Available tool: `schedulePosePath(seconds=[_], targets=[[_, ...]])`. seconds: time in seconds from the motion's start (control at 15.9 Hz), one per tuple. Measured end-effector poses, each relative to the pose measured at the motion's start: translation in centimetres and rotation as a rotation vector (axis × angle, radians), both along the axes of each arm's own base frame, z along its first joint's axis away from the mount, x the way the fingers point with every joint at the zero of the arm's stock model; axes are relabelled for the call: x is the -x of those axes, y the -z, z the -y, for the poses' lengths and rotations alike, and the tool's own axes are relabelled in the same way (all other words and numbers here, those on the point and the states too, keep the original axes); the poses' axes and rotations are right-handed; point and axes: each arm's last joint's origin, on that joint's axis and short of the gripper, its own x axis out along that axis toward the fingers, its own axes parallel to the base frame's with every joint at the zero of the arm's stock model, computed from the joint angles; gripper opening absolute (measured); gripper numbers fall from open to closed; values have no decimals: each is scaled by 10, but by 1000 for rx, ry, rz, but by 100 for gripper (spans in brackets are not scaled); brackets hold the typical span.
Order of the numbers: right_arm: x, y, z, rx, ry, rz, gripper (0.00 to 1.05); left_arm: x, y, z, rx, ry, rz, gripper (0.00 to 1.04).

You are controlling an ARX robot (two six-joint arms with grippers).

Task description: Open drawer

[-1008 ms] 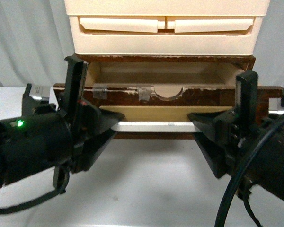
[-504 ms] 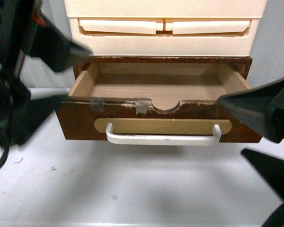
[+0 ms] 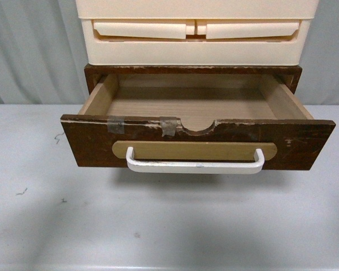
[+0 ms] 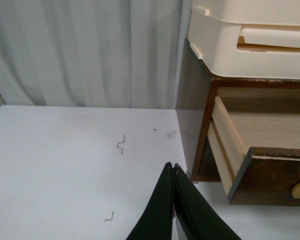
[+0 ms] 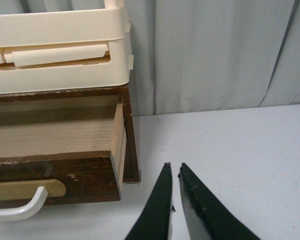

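Observation:
The dark brown worn wooden drawer (image 3: 305,148) stands pulled far out of its brown case, its pale wood inside bare. Its front carries a white bar handle (image 3: 195,166) on a tan oval plate (image 3: 195,150), with tape and a half-round notch on the top edge. Neither gripper shows in the front view. My left gripper (image 4: 171,165) is shut and empty over the table, beside the drawer's corner (image 4: 270,180). My right gripper (image 5: 173,165) is slightly open and empty over the table, beside the drawer's other corner (image 5: 90,175).
A cream plastic drawer unit (image 3: 195,34) sits on top of the brown case (image 3: 192,70). The case stands on a white table (image 3: 169,226) with small dark marks. A grey curtain (image 3: 34,51) hangs behind.
Both grippers have let go of the handle and drawn back out of the front view. The drawer is about as far out as one second ago.

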Motion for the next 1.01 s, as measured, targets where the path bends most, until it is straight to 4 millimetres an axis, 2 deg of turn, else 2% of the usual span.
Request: schedulePosePath(seconds=[0.06,0.13,0.44,0.57,1.01], targets=[[5,-1,3,11,-10,3,3,6,-2,-3,-5,6,15,2],[9,-1,6,21,-22,-1,2,10,-6,-5,-6,12,36,2],[27,-2,19,28,-15,5,2,31,-6,-20,-6,25,31,2],[33,-5,31,28,7,17,2,38,-7,-27,-6,-6,35,2],[48,-9,31,28,-8,27,2,54,-12,-26,-6,13,53,2]])
